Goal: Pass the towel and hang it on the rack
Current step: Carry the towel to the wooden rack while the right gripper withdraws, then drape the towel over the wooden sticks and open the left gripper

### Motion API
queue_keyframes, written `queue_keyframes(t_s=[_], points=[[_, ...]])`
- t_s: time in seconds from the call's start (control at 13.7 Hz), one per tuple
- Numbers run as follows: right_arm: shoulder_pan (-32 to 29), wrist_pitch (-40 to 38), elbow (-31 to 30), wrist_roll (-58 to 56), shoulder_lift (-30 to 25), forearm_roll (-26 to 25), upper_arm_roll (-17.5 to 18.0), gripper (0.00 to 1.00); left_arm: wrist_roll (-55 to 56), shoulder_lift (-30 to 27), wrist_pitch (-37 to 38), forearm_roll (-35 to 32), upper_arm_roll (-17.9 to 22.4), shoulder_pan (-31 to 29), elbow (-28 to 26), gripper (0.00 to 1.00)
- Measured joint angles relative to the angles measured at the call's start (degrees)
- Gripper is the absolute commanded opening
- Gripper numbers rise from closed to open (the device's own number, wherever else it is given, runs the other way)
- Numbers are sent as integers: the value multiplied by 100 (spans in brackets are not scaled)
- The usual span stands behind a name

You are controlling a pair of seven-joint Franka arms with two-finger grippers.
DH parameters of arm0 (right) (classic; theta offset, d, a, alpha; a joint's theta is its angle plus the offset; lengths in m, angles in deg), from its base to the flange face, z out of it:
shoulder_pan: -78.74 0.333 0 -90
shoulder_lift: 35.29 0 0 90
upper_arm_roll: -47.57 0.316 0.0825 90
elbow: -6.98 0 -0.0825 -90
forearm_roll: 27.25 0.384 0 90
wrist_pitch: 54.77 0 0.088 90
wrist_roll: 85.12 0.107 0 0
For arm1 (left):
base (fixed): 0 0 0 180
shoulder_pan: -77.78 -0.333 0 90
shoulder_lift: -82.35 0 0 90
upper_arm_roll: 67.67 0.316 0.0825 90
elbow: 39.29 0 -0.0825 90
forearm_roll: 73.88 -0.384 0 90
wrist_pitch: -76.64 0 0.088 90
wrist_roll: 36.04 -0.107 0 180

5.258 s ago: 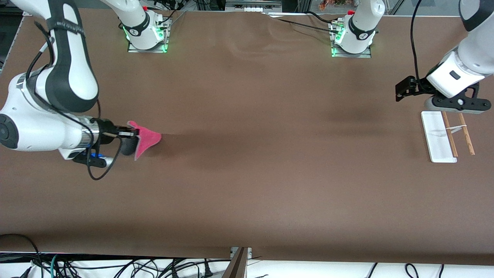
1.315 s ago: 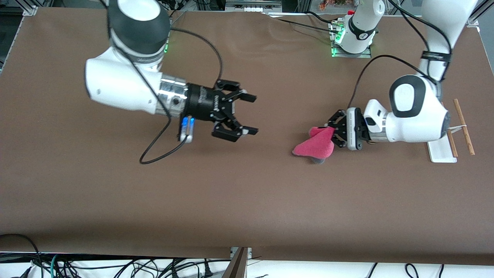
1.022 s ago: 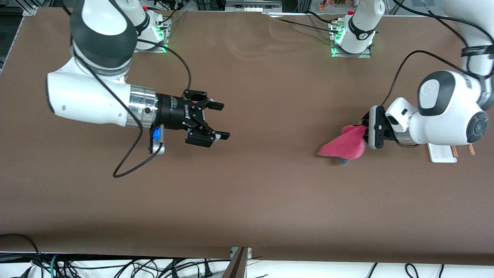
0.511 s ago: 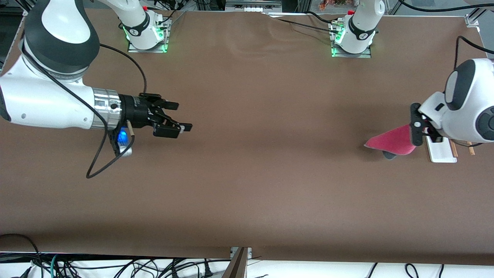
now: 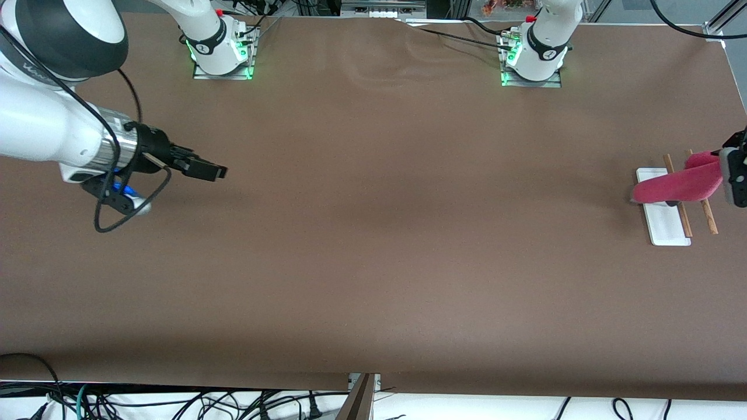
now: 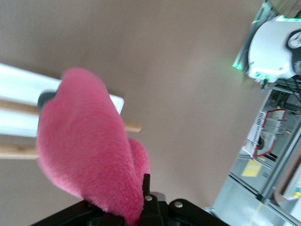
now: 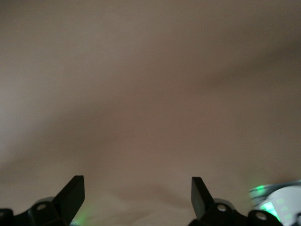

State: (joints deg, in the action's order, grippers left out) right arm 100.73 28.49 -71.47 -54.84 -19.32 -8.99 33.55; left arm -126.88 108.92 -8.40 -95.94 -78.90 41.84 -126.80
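Note:
The pink-red towel (image 5: pixel 677 184) hangs from my left gripper (image 5: pixel 726 175), which is shut on one end of it at the left arm's end of the table. The towel is held over the rack (image 5: pixel 665 224), across its white base and two brown rods (image 5: pixel 708 213). In the left wrist view the towel (image 6: pixel 89 150) fills the middle, with the rack's white base (image 6: pixel 19 82) and a rod (image 6: pixel 131 126) under it. My right gripper (image 5: pixel 213 171) is open and empty above the table at the right arm's end; the right wrist view shows its fingertips (image 7: pixel 75 188) wide apart over bare table.
The brown table (image 5: pixel 373 233) carries nothing else. The arm bases (image 5: pixel 219 44) stand along the edge farthest from the front camera. Cables hang below the table's near edge.
My left gripper has carried the towel from the table's middle to over the rack. My right gripper, open, has drawn back toward the right arm's end.

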Motion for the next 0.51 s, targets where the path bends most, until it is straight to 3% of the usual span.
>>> queue_keyframes(t_s=[0.15, 0.37, 0.51], points=[[2, 21, -256, -710, -216, -449, -156, 100, -216, 170, -482, -102, 1, -305, 19, 0], [-7, 252, -625, -1610, -359, -670, -483, 100, -284, 389, -875, -123, 3, -556, 115, 0], [-5, 463, -783, -1826, -382, -927, -513, 100, -292, 616, -1084, -123, 3, -673, 223, 2]])
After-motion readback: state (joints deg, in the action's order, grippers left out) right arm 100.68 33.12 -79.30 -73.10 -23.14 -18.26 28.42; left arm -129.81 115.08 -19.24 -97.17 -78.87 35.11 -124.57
